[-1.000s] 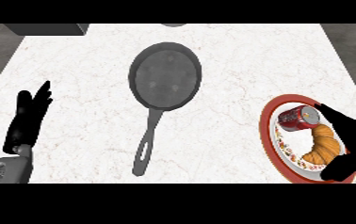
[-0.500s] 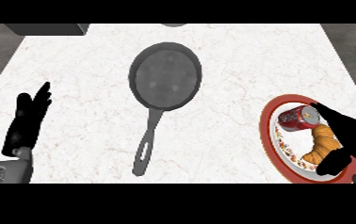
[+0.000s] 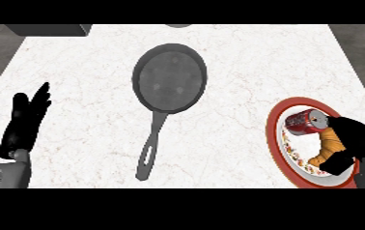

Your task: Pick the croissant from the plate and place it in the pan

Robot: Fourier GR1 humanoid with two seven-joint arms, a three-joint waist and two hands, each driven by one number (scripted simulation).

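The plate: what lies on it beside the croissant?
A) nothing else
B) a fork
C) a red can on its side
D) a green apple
C: on the red-rimmed plate a red can lies on its side above the croissant, which the right hand curls round.

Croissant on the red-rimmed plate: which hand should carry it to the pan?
Right. The right hand is already curled round the golden croissant on the red-rimmed plate, beside a red can. The left hand rests open at the far left edge, left of the dark grey frying pan.
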